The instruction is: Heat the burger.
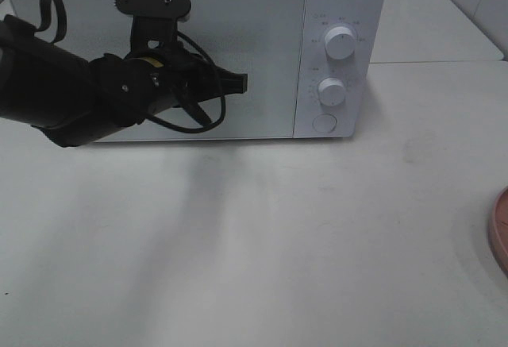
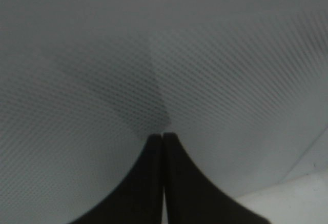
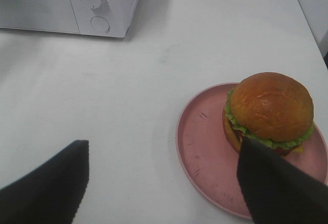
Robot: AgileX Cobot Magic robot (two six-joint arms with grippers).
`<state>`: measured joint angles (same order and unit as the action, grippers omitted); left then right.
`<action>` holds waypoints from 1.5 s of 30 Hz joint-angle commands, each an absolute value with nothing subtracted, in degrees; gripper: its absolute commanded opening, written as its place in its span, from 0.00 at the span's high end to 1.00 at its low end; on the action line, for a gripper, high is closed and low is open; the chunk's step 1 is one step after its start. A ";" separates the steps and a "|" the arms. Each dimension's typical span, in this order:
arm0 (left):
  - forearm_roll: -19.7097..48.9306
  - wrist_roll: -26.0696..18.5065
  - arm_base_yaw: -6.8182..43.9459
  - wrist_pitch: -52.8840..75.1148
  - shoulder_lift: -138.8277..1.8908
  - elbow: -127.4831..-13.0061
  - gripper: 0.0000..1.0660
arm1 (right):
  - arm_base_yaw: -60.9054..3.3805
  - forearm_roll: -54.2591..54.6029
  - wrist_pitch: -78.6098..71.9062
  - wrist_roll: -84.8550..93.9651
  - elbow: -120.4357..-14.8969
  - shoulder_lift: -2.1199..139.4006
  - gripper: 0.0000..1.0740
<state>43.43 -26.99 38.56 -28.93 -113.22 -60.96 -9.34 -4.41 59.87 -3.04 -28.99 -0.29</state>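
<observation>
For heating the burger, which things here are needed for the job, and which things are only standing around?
Needed for the job:
- burger
- microwave, door closed
- left gripper, shut, at the microwave door
- right gripper, open, near the burger

Only standing around:
- pink plate under the burger
- white table

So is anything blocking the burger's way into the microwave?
Yes: the white microwave's door is closed. The shut left gripper sits at it, while the golden-bun burger rests on its round pink plate.

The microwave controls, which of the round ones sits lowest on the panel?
The flat round button at the foot of the microwave panel, under both protruding knobs: upper knob, lower knob.
</observation>
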 commanded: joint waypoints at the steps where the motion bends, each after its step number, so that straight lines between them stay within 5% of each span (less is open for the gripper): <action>1: 44.98 -28.53 36.90 -38.45 -114.19 -65.15 1.00 | -9.05 -4.35 59.47 -2.98 -29.05 -1.83 0.29; 16: 44.29 -29.74 39.53 -31.80 -107.72 -58.38 1.00 | -9.05 -4.35 59.47 -3.04 -29.05 -1.83 0.29; 23: 44.29 -30.02 40.45 -17.30 -100.50 -52.25 1.00 | -9.05 -4.35 59.47 -3.04 -29.05 -1.83 0.29; 26: 44.23 -30.02 40.45 -9.22 -98.38 -51.05 0.86 | -9.05 -4.41 59.47 -3.15 -29.05 -1.83 0.29; 27: 43.60 -30.02 40.45 -4.64 -97.52 -50.71 0.65 | -9.05 -4.41 59.47 -3.50 -29.05 -1.83 0.29; 28: 43.60 -30.02 40.45 -4.64 -97.52 -50.71 0.65 | -9.05 -4.41 59.47 -3.50 -29.05 -1.83 0.29; 29: 43.43 -29.97 40.45 -1.95 -97.12 -50.71 0.50 | -9.05 -4.41 59.47 -3.50 -29.05 -1.83 0.29; 30: 43.37 -29.91 40.45 2.12 -96.60 -50.71 0.22 | -9.05 -4.41 59.47 -3.50 -29.05 -1.83 0.29; 31: 43.37 -29.91 40.45 2.12 -96.60 -50.71 0.22 | -9.05 -4.41 59.47 -3.50 -29.05 -1.83 0.29; 32: 42.74 -29.91 40.39 4.18 -96.31 -50.71 0.09 | -9.05 -4.41 59.47 -3.50 -29.05 -1.83 0.29; 43: 27.56 -29.34 40.39 25.27 -92.76 -50.71 0.06 | -9.05 -4.41 59.47 -3.50 -29.05 -1.83 0.29; 45: 24.18 -25.55 38.73 31.74 -90.76 -50.71 0.06 | -9.05 -4.41 59.47 -3.50 -29.05 -1.83 0.29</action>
